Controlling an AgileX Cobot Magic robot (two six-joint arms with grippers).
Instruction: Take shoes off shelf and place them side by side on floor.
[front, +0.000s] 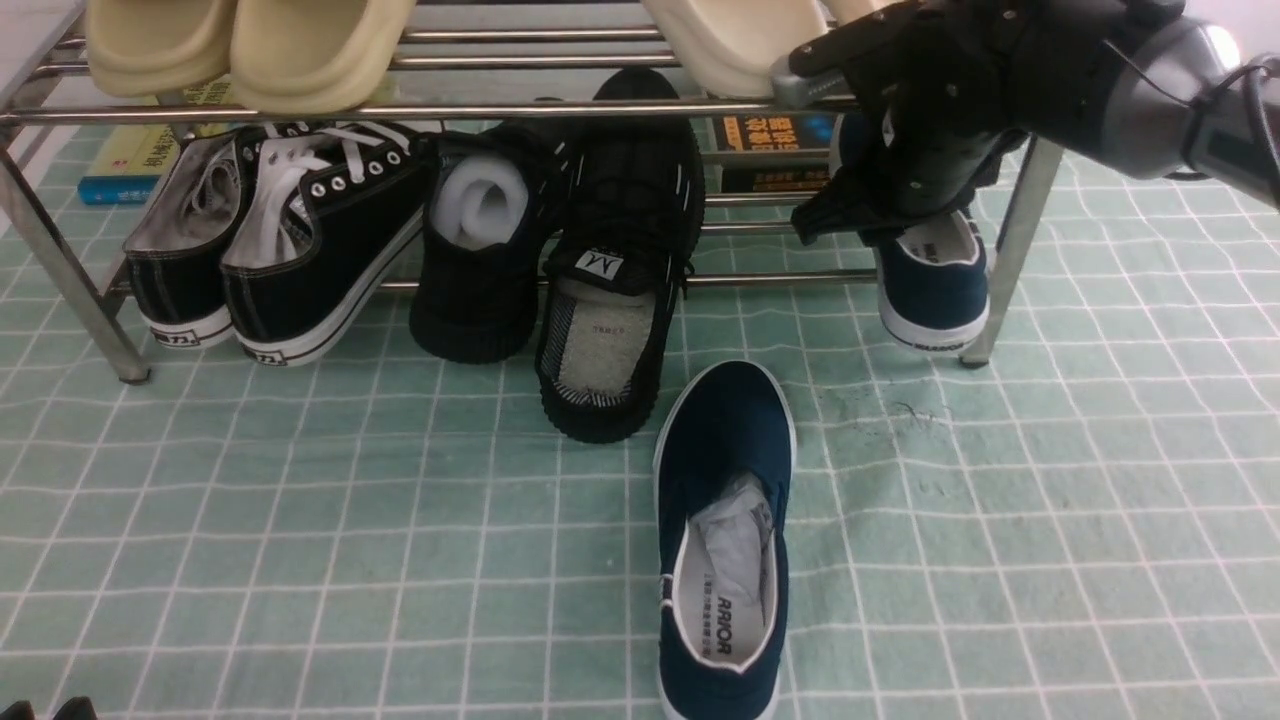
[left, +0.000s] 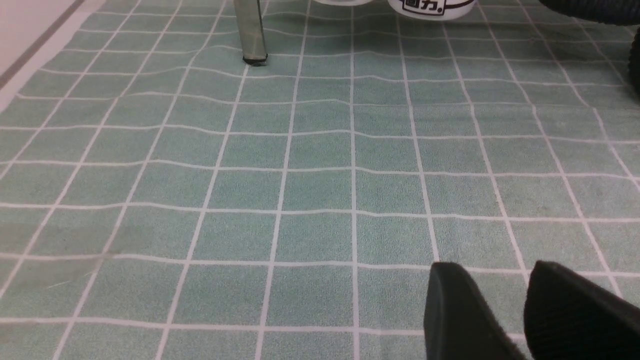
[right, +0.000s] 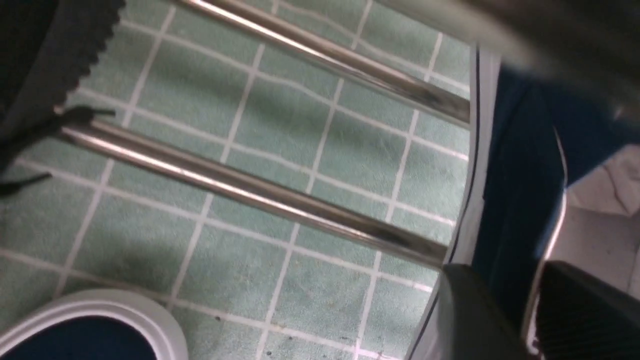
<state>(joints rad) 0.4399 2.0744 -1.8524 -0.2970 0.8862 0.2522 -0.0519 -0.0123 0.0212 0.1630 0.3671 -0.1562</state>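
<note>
1. Right tool (right: 530, 305) straddles the side wall of the shelved navy slip-on (front: 935, 290). In the right wrist view one finger (right: 470, 320) lies outside, against the white sole edge, and the other is inside over the pale insole. The wall fills the gap between them; whether they press on it I cannot tell.
2. That slip-on sits at the right end of the lower tier of the shelf (front: 500, 110), just beside the right front leg (front: 1010, 250). Its heel points toward the robot and tilts down over the front rod.
3. Left tool (left: 507, 300) is low over the floor (left: 300, 175). Its two fingertips are apart, with only green mat between them, and it holds nothing.
4. The loose navy slip-on (front: 725, 470) lies flat on the floor in front of the shelf, toe toward it, with white paper stuffed inside. It is near the heel of the right black knit sneaker (front: 615, 300) but apart from it.
5. That sneaker and the left black knit sneaker (front: 480, 270) lean side by side at mid-shelf, toes up on the lower tier and heels down at the floor. The left one holds white stuffing.
6. Black canvas sneakers (front: 300, 230) with white laces fill the left end of the lower tier. Cream slides (front: 250, 45) rest on the upper tier, and books (front: 775, 135) lie behind the shelf.
</note>
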